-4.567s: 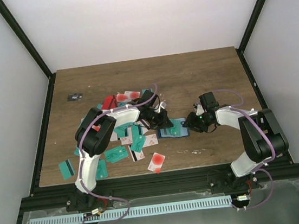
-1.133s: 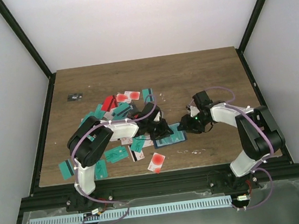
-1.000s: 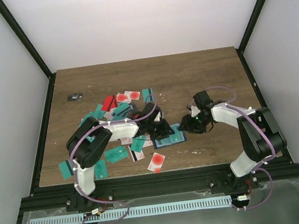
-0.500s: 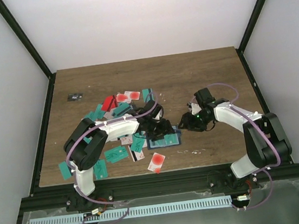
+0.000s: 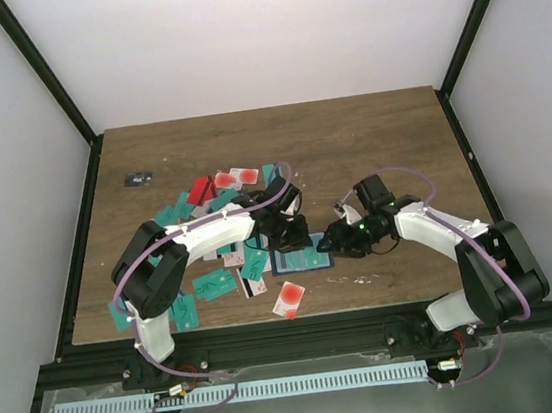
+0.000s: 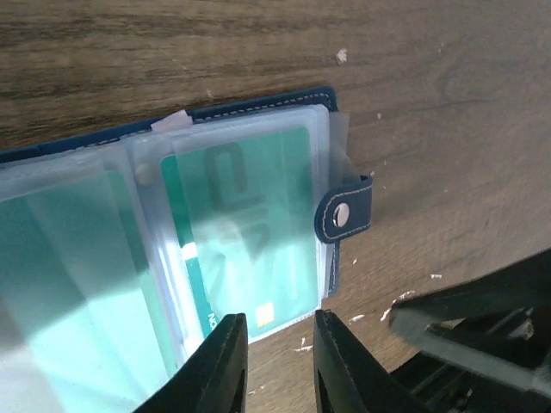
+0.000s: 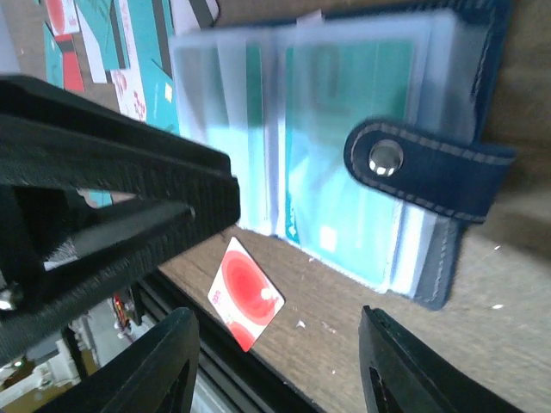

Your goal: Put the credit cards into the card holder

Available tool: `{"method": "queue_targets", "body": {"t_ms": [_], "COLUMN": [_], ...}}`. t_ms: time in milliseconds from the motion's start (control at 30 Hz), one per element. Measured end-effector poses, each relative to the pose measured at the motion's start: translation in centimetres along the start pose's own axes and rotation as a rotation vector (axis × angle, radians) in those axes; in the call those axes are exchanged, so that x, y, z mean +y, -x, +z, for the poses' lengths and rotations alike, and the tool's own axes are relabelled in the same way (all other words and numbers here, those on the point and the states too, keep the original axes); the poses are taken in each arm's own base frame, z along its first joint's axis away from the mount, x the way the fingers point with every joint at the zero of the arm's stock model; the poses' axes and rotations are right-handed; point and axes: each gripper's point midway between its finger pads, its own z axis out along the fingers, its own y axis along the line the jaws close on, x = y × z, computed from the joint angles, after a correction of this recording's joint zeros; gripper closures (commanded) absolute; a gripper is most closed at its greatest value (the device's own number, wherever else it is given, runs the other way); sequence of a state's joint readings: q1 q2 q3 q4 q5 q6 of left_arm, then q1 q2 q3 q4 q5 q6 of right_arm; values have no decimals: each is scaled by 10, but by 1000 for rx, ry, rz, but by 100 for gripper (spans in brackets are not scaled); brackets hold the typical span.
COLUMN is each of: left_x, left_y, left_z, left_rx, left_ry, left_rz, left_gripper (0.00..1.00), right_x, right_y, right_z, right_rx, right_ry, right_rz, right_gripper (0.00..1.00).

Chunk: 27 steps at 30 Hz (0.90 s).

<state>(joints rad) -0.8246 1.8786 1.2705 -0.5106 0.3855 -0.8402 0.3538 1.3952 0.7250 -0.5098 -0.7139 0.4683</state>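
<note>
A: Where's the card holder (image 5: 303, 259)?
B: Open flat between your grippers, its near edge just ahead of the left gripper (image 6: 274, 361), jaws narrow and empty. Your right gripper (image 7: 284, 370) gapes, empty, by the clasp (image 7: 385, 157)

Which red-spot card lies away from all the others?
The card nearest the front edge, just before the holder; other red-spot cards sit among the teal pile.
</note>
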Motion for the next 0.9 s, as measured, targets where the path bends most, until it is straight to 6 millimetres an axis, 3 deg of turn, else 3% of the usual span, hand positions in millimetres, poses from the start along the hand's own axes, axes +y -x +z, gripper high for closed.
{"method": "queue_targets", "body": {"t_ms": [100,233,633,900], "left_x": [3,9,29,35], "left_y": [0,0,-3,-4], "left_z": [0,4,22,30], "left_rx": [0,8,43,61], "left_ry": [14,41,110,122], "left_rz": [16,43,71,97], "left_gripper": [91,96,96,96], "right_x": [0,1,-4,-18], "right_y": [-11,-7,0,0], "right_z": [7,10,19,29], "right_rx": [30,21,16,32], "right_ry": [16,26,23,-15], "right_rz": [16,21,36,65], "right_gripper": [48,50,51,52]}}
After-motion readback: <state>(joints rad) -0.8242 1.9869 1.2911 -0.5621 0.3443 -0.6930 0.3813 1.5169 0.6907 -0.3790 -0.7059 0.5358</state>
